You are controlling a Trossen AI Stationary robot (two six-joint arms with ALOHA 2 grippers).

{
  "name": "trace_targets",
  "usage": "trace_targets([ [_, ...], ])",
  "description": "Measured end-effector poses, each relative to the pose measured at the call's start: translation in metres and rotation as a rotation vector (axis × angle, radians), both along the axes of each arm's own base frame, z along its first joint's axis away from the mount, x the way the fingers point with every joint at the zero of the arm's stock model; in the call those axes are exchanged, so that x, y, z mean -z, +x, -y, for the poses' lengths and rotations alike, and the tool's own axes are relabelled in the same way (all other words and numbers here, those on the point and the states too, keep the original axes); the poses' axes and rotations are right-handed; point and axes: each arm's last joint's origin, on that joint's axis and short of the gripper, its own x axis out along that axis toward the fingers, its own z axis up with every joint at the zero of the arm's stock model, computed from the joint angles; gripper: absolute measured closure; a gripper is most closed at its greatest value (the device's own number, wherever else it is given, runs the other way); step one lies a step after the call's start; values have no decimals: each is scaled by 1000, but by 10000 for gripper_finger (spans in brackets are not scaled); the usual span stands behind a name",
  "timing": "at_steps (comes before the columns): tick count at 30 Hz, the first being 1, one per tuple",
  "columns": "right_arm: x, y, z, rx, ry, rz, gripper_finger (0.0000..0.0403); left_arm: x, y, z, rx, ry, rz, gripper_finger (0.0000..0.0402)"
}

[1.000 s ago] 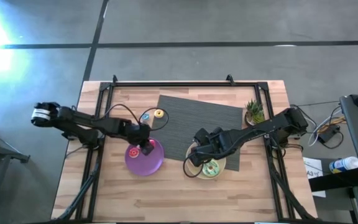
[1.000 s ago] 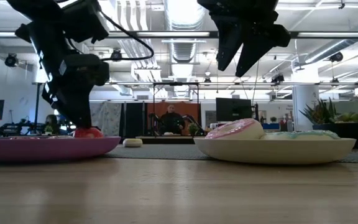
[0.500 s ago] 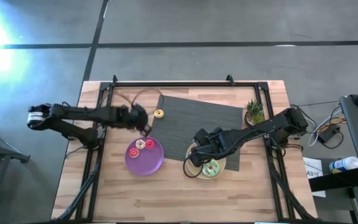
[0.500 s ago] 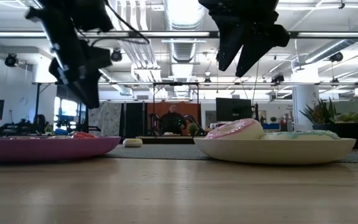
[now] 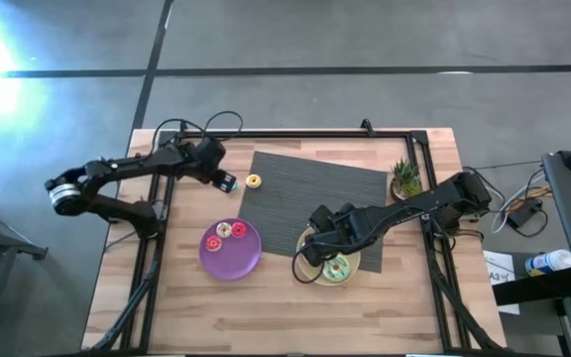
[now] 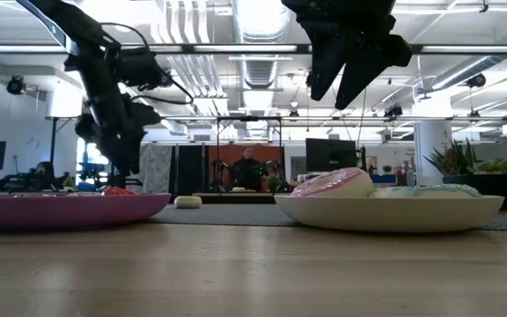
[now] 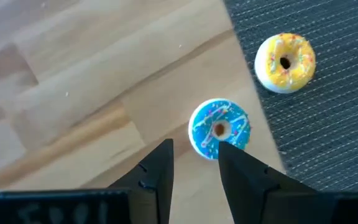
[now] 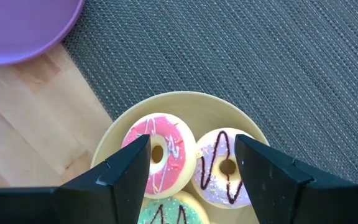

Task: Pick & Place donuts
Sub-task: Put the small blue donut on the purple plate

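The tiny blue donut (image 7: 219, 129) lies flat on the wood at the mat's edge, with the yellow donut (image 7: 284, 62) on the mat beside it. My left gripper (image 7: 196, 149) is open above the blue donut (image 5: 231, 184), which shows just ahead of its fingertips. The red donut (image 5: 239, 229) and the white donut (image 5: 223, 230) lie on the purple plate (image 5: 234, 264). My right gripper (image 8: 191, 146) hovers open over the cream plate (image 8: 185, 102), which holds the pink donut (image 8: 159, 151), the white-brown donut (image 8: 225, 168) and the green donut (image 5: 337, 268).
A dark woven mat (image 5: 315, 193) covers the table's far middle. A small potted plant (image 5: 404, 178) stands near the far right corner. A black frame rail (image 5: 295, 134) runs along the table's edges. Bare wood (image 5: 266, 317) lies along the near side.
My left gripper has let go of the red donut on the purple plate, risen, and moved toward the table's far edge to the blue donut. The red donut stays on the plate beside the white one. My right arm has kept still.
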Motion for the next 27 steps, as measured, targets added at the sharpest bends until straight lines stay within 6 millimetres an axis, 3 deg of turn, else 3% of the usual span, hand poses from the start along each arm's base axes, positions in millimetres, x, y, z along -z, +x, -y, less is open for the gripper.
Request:
trace_targets([
  [6,1,0,0,-2,-1,-3,179,3,2,-4,47,5,1,285],
  [11,1,0,0,-4,-1,-2,179,15,-1,-18,23,-111,18,271],
  [16,1,0,0,-12,-2,-4,179,29,-2,-31,-10,-179,13,270],
  [27,1,0,0,-8,9,-4,179,47,10,-39,2,-237,70,270],
])
